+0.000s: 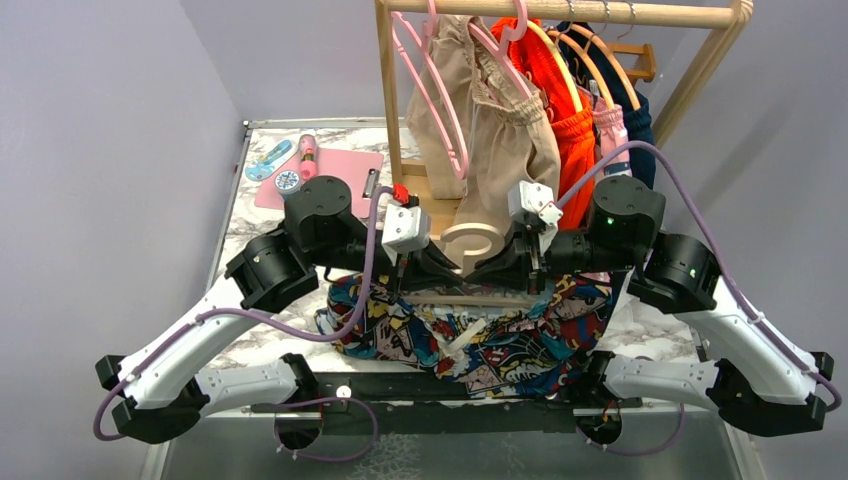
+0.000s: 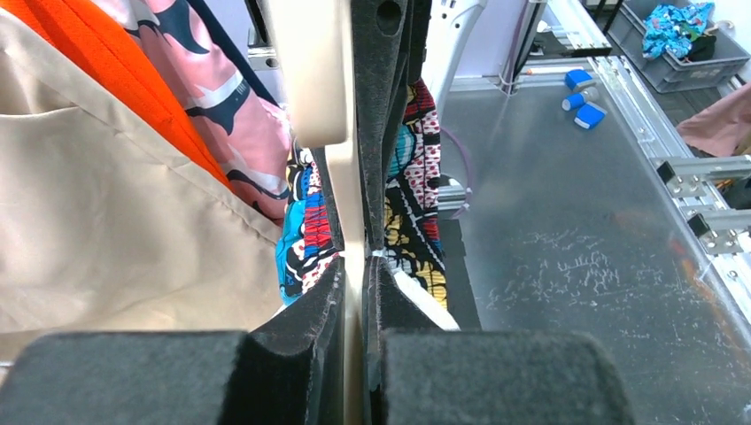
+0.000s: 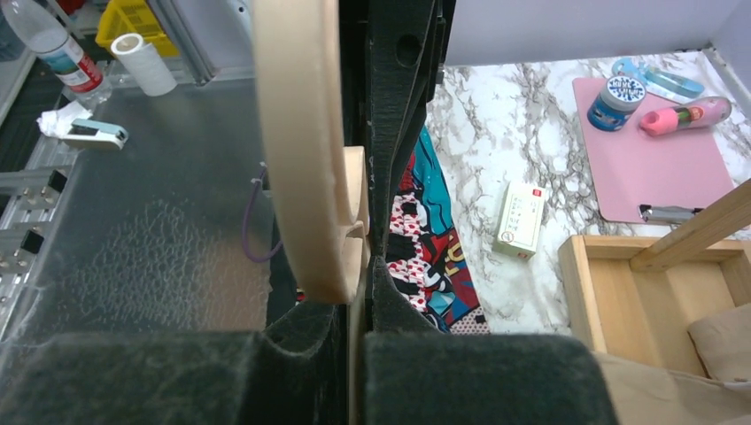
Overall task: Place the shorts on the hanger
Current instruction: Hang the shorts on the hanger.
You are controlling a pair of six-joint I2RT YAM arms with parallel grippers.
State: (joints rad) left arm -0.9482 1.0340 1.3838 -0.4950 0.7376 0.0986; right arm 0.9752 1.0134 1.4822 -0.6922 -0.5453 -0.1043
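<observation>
Now my left tool [image 1: 428, 264] and my right tool [image 1: 517, 264] are each pressed together on the hanger [image 1: 478, 243], holding it crosswise between them just above the shorts [image 1: 480, 338], which hang from it in the air directly beneath, their long axis running left to right alongside it, about equally near both arms.

Seen from above, the hanger [image 1: 472, 243] shows only its curled hook and a strip of bar; the rest is hidden behind the left gripper [image 1: 432, 265] and right gripper [image 1: 505, 265], whose fingertips cannot be made out. The shorts [image 1: 500, 345] beneath both claws are partly covered
</observation>
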